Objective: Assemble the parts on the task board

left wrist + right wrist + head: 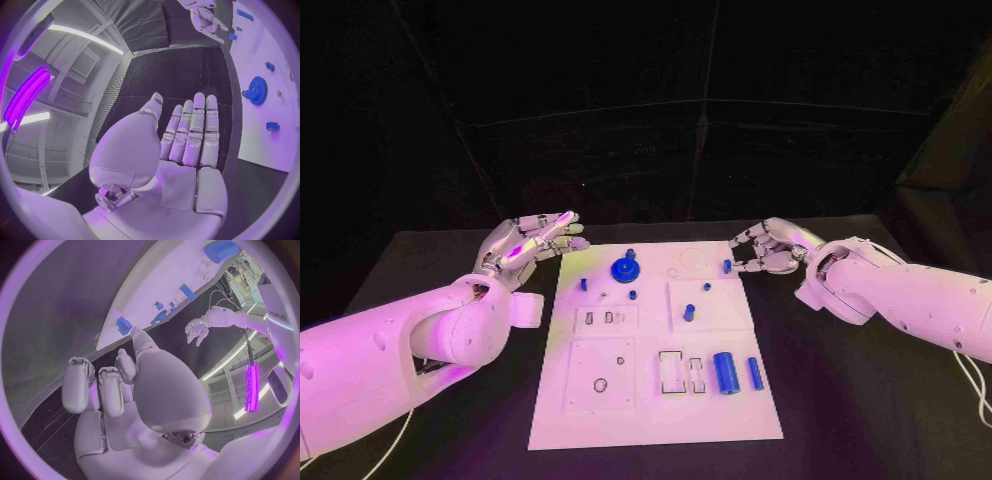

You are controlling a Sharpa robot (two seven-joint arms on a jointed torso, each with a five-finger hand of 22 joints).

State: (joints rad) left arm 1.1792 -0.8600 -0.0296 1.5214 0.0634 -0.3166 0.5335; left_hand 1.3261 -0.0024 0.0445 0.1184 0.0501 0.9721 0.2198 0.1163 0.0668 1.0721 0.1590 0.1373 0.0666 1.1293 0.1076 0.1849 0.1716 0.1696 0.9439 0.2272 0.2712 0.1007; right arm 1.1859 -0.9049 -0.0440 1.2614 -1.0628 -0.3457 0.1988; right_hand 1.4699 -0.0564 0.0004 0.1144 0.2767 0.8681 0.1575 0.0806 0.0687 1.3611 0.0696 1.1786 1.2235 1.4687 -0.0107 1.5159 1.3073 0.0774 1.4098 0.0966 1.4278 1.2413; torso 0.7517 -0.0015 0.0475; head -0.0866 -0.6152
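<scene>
The white task board [653, 420] lies in the middle of the black table. On its far half stands a blue gear [626, 268] with small blue pegs [689, 312] around it; near its front lie a thick blue cylinder [726, 372] and a slim blue rod [754, 373]. My left hand [531, 245] hovers off the board's far left corner, fingers straight and close together, holding nothing. My right hand [769, 248] is at the far right edge with fingers half curled. Its thumb reaches toward a small blue part [727, 266] [124, 325]; I cannot tell whether it touches.
Pale rectangular plates with slots and holes [600, 372] take up the board's left side. Two flat rectangular outlines lie next to the cylinder. Bare black table [848, 400] lies on both sides of the board. A dark curtain closes off the back.
</scene>
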